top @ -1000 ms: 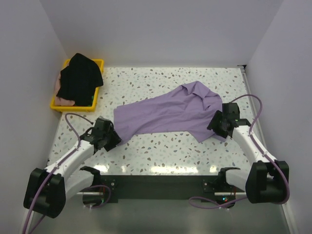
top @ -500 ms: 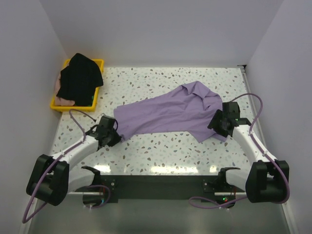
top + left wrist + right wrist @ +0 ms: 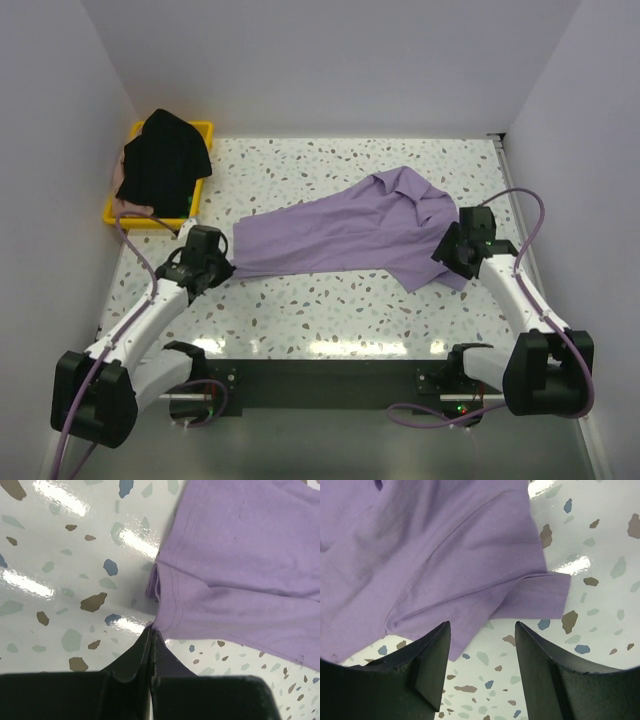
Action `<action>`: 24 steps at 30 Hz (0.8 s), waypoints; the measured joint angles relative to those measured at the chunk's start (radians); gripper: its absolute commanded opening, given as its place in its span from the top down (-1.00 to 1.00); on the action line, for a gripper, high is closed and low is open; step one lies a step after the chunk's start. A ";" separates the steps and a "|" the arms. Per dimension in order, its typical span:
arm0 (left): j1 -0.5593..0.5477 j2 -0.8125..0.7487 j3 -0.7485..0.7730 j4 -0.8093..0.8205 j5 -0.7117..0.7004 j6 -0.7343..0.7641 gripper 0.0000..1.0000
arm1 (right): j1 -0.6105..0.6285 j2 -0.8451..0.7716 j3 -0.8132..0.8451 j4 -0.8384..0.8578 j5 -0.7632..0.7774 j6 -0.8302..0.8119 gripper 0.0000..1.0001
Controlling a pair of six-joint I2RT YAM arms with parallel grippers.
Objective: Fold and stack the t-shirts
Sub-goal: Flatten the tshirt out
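A lavender-purple t-shirt (image 3: 340, 230) lies spread slantwise across the middle of the terrazzo table. My left gripper (image 3: 216, 264) is at its near-left corner, and the left wrist view shows the jaws pressed together on the hem corner of the lavender shirt (image 3: 225, 565), left gripper (image 3: 151, 628). My right gripper (image 3: 449, 252) hovers open over the shirt's right end. In the right wrist view the right gripper (image 3: 482, 625) has a corner of the lavender cloth and bare table between its fingers, with the rest of the cloth (image 3: 445, 555) just beyond the tips. A black t-shirt (image 3: 162, 160) is heaped on a pale pink one (image 3: 128, 207).
The yellow tray (image 3: 204, 130) holding the black and pink shirts sits at the far left corner. White walls close in the table at the back, left and right. Purple cables loop from both arms.
My left gripper moved up to the lavender shirt's near-left corner and shut on it. The right gripper stayed open and shifted only slightly.
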 measured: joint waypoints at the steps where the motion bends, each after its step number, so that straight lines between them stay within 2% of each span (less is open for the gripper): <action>1: 0.006 -0.013 0.006 -0.008 -0.005 0.008 1.00 | -0.001 0.000 0.001 -0.002 0.008 0.000 -0.17; 7: 0.023 -0.042 0.009 -0.047 -0.011 0.016 1.00 | -0.007 0.000 0.005 -0.013 0.032 0.000 -0.19; 8: 0.024 -0.038 0.009 -0.049 -0.004 0.016 0.86 | -0.007 0.001 0.005 -0.013 0.033 0.000 -0.20; 9: 0.024 -0.032 0.009 -0.052 0.002 0.015 0.56 | -0.007 0.001 0.005 -0.014 0.032 0.000 -0.20; 11: 0.025 -0.020 0.009 -0.058 0.014 0.014 0.40 | -0.007 0.001 0.005 -0.014 0.032 0.000 -0.20; 12: 0.025 -0.017 0.008 -0.060 0.020 0.010 0.25 | -0.007 0.001 0.005 -0.014 0.032 0.000 -0.20; 13: 0.025 -0.017 0.006 -0.060 0.027 0.006 0.20 | -0.007 0.001 0.005 -0.014 0.032 0.000 -0.20; 24: 0.025 0.000 -0.038 -0.037 0.089 -0.021 -0.02 | -0.007 0.034 0.005 -0.005 0.027 0.000 -0.20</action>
